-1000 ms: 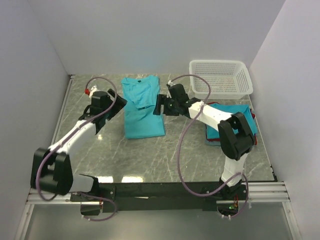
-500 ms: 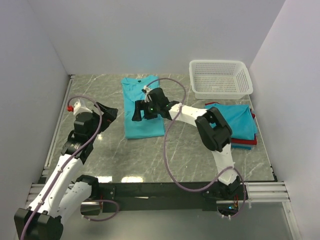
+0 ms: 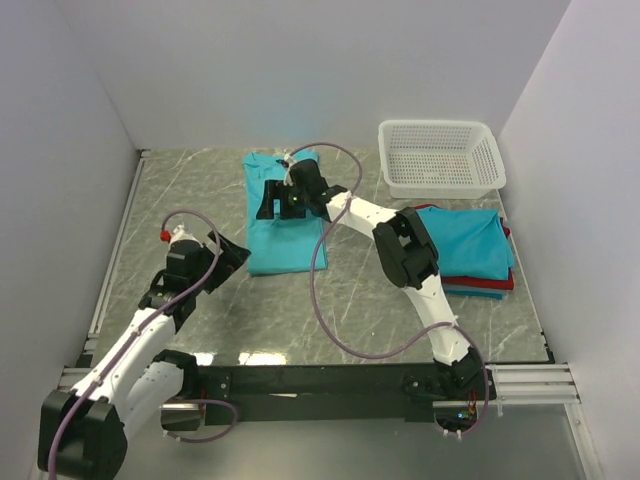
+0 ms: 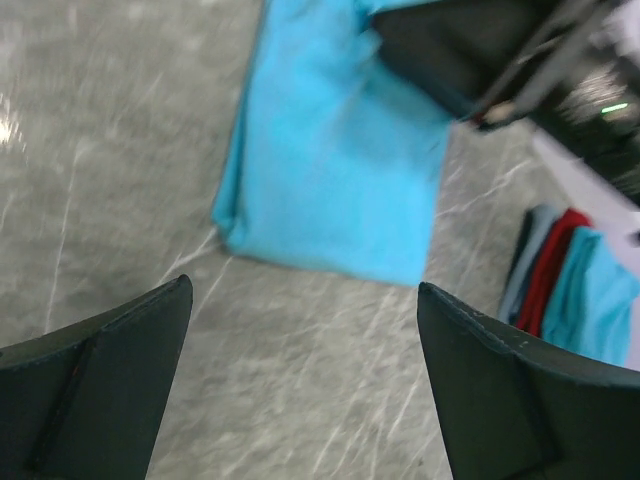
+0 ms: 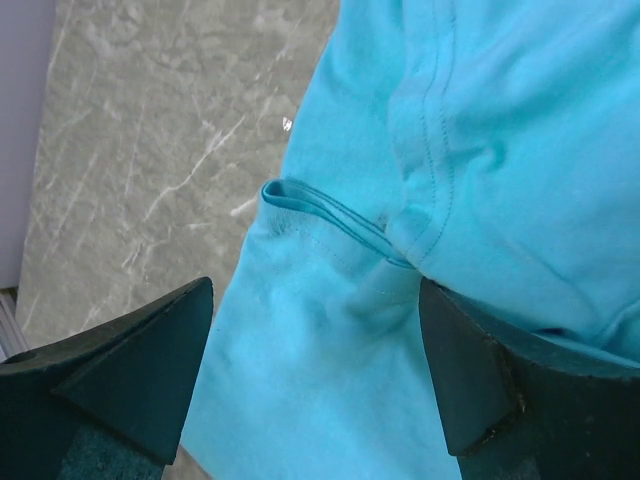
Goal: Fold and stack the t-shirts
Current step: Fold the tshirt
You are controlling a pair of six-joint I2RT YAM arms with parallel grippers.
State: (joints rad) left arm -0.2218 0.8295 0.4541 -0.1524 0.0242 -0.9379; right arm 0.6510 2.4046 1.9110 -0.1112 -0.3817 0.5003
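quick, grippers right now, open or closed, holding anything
left gripper: open, holding nothing
right gripper: open, holding nothing, over the teal t-shirt

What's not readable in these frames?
- Top external: the right gripper covers the upper middle of the flat teal cotton t-shirt; fold state there hidden.
- Left wrist: motion-blurred; folded t-shirt stack cut by the right edge, count unclear.
- Right wrist: t-shirt runs off frame; whether the open gripper touches fabric is unclear.
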